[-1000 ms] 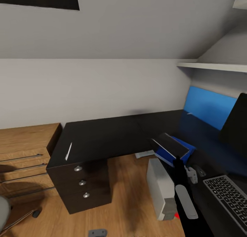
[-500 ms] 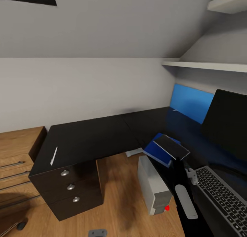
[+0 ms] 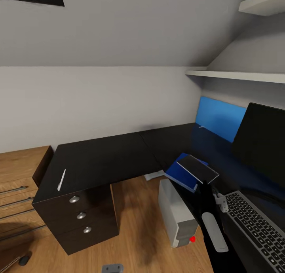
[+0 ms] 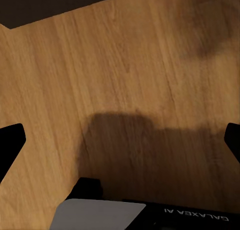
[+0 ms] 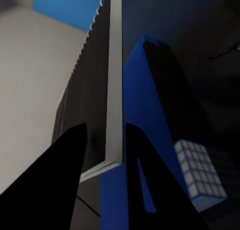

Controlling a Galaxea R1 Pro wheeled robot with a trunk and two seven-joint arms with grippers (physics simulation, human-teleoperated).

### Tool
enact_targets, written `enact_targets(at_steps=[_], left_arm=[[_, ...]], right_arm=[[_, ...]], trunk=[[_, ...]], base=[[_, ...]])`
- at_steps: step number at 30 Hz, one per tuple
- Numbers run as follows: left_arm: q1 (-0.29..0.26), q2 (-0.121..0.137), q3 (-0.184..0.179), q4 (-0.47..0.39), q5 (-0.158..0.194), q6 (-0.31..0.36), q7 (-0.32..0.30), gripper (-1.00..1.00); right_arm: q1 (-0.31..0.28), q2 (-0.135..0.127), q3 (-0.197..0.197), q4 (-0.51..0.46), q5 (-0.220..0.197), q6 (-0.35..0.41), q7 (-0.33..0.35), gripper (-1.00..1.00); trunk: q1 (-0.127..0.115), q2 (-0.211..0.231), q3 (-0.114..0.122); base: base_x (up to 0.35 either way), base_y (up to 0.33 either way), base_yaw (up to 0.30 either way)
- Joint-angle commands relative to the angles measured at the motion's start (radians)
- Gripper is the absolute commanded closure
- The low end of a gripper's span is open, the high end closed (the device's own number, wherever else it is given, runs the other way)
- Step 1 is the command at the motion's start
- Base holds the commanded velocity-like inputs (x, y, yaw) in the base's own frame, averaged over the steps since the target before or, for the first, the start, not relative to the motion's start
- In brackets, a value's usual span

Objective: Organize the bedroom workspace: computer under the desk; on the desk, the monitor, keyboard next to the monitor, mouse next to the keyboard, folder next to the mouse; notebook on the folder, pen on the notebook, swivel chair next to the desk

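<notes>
Your right hand [image 5: 105,155] is pinching the notebook [image 3: 197,168] by its edge, one finger on each face, holding it just above the blue folder [image 3: 181,176] on the table [image 3: 118,154]. Keyboard [image 3: 257,225] sits just right of the hand, monitor [image 3: 263,140] beyond it. Computer [image 3: 176,217] stands on the floor left of the hand. Pen [image 3: 61,179] lies well left, on the table's far end. Your left hand [image 4: 120,140] is spread wide over wooden floor [image 4: 125,65].

We see the notebook [image 3: 198,168] above the blue folder [image 3: 183,175] on the black desk [image 3: 107,158], pen [image 3: 61,179] far left.
</notes>
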Motion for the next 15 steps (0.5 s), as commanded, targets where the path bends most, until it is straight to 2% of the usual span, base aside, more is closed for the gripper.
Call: enact_targets(at_steps=[1,11,15], left_arm=[[-0.001,0.001,-0.003,-0.002,0.0,0.005,0.006,-1.0],[-0.001,0.0,-0.005,-0.002,0.0,0.005,0.006,-1.0],[-0.001,0.0,-0.005,-0.002,0.0,0.005,0.006,-1.0]], right_arm=[[-0.001,0.001,0.0,-0.001,-0.006,-0.003,-0.002,1.0],[-0.001,0.001,-0.001,-0.012,0.001,-0.008,0.001,1.0],[-0.001,0.0,0.0,-0.03,0.04,-0.005,-0.003,1.0]], trunk=[[0.0,-0.001,-0.001],[0.0,-0.001,-0.001],[0.0,-0.001,-0.001]], base=[[0.0,0.0,0.0],[0.0,0.0,0.0],[0.0,0.0,0.0]])
